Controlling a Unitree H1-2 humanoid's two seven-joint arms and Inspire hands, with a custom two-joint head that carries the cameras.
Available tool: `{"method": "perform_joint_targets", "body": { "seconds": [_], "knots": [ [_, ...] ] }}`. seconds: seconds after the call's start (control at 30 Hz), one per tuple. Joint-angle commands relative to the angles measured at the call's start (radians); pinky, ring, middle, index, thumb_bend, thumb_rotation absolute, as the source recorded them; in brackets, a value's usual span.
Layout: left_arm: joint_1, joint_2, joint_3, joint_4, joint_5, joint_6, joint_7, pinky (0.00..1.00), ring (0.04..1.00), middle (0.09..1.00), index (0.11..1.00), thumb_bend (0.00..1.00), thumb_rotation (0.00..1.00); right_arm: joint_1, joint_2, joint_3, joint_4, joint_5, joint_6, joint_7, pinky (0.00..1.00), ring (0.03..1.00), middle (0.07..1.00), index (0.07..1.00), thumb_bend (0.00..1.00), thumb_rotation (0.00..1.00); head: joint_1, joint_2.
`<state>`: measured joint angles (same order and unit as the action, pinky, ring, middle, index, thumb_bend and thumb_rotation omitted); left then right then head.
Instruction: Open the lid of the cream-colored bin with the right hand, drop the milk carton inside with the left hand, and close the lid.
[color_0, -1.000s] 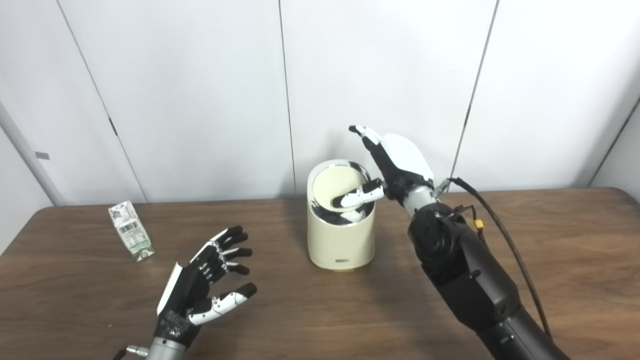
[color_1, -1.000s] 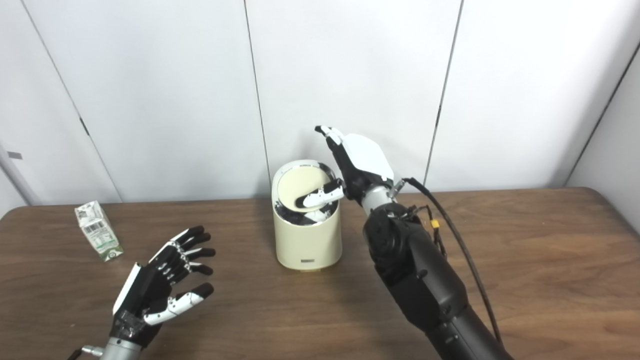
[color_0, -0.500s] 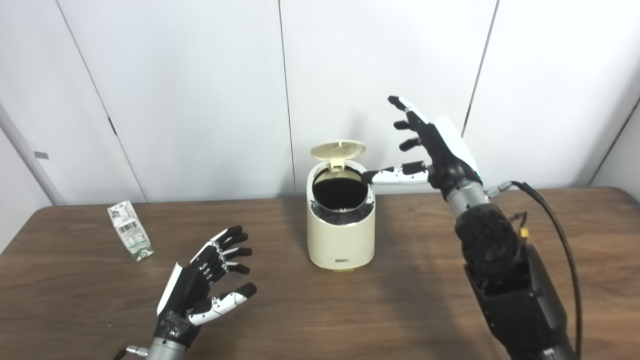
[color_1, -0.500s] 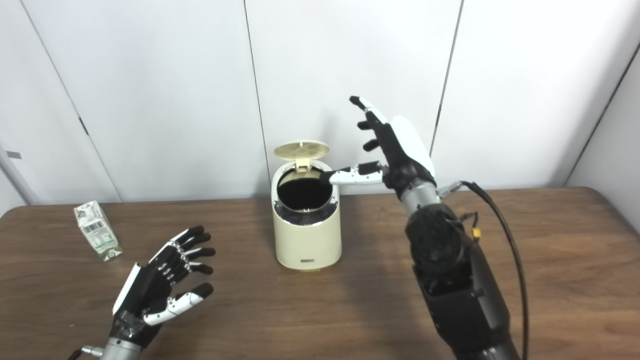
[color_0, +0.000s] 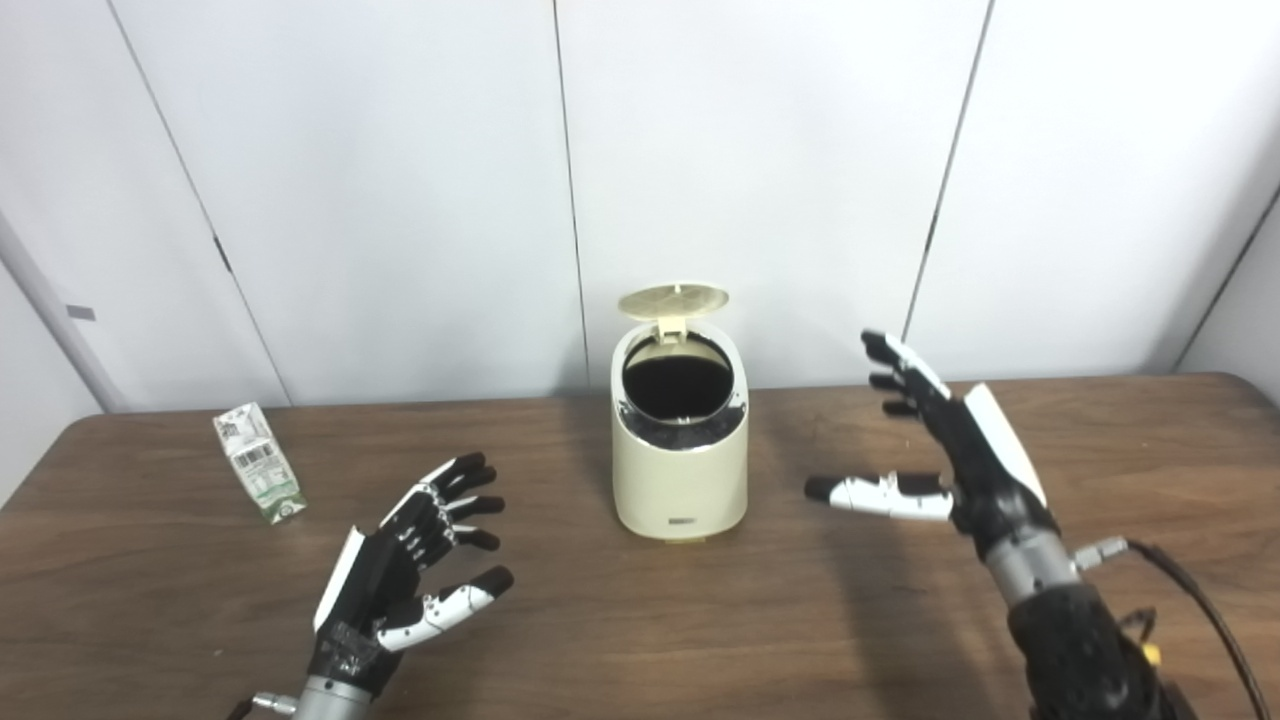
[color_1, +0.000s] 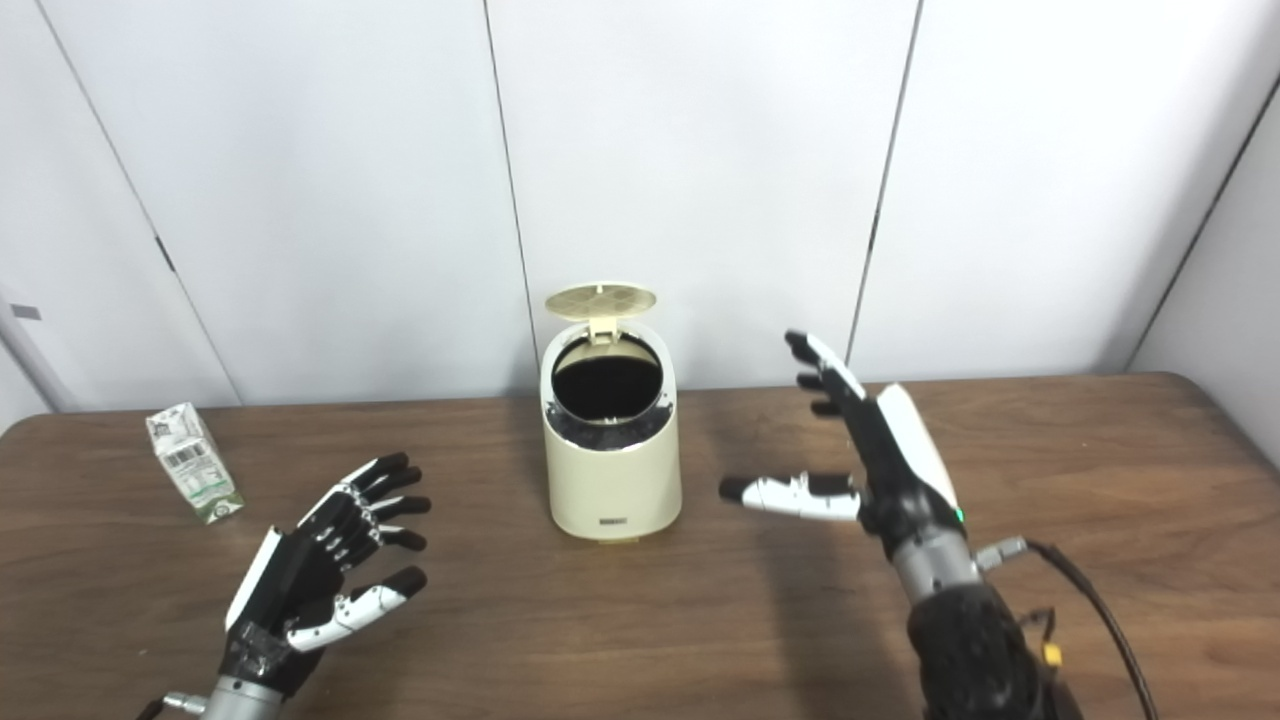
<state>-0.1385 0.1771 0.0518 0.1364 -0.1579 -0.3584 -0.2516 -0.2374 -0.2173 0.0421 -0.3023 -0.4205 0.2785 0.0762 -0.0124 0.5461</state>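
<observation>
The cream-colored bin (color_0: 681, 470) stands mid-table with its round lid (color_0: 673, 299) flipped up at the back and its dark inside showing. The milk carton (color_0: 258, 462), white and green, stands tilted at the far left of the table. My left hand (color_0: 415, 565) is open and empty above the table, front left, between carton and bin. My right hand (color_0: 950, 455) is open and empty to the right of the bin, apart from it, thumb pointing toward the bin.
The brown wooden table (color_0: 640, 620) runs across the view, with white wall panels (color_0: 760, 180) close behind the bin. A black cable (color_0: 1190, 600) trails from my right wrist at the lower right.
The lid went from pressed down to standing open. My right hand left the bin's top, rose, then dropped back to the right and toward me. The left hand and carton stayed still.
</observation>
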Motion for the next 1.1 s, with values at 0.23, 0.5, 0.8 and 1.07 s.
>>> {"method": "perform_joint_targets", "body": {
  "seconds": [0.23, 0.5, 0.8, 1.07],
  "knots": [
    [0.029, -0.008, 0.012, -0.072, 0.031, -0.017, 0.043, 0.59, 0.745, 0.831, 0.864, 0.77, 0.23, 0.055, 0.008, -0.028, 0.001, 0.058, -0.116, -0.044, 0.81, 0.893, 0.93, 0.92, 0.87, 0.33, 0.056, -0.028],
    [0.016, 0.043, 0.109, -0.222, 0.127, -0.011, 0.135, 0.56, 0.699, 0.772, 0.815, 0.8, 0.2, 0.096, -0.015, -0.038, 0.034, 0.073, -0.17, -0.053, 0.77, 0.87, 0.919, 0.924, 0.82, 0.27, 0.225, -0.084],
    [-0.07, 0.176, 0.26, -0.268, 0.301, 0.027, 0.254, 0.76, 0.824, 0.815, 0.818, 0.84, 0.2, 0.092, -0.007, -0.047, 0.039, 0.124, -0.151, -0.036, 0.76, 0.865, 0.923, 0.92, 0.85, 0.3, 0.395, -0.151],
    [-0.13, 0.319, 0.319, -0.258, 0.271, 0.108, 0.249, 0.75, 0.844, 0.866, 0.852, 0.87, 0.19, 0.071, -0.029, -0.03, 0.086, 0.09, -0.207, -0.043, 0.48, 0.77, 0.871, 0.878, 0.97, 0.51, 0.45, -0.186]
  ]
}}
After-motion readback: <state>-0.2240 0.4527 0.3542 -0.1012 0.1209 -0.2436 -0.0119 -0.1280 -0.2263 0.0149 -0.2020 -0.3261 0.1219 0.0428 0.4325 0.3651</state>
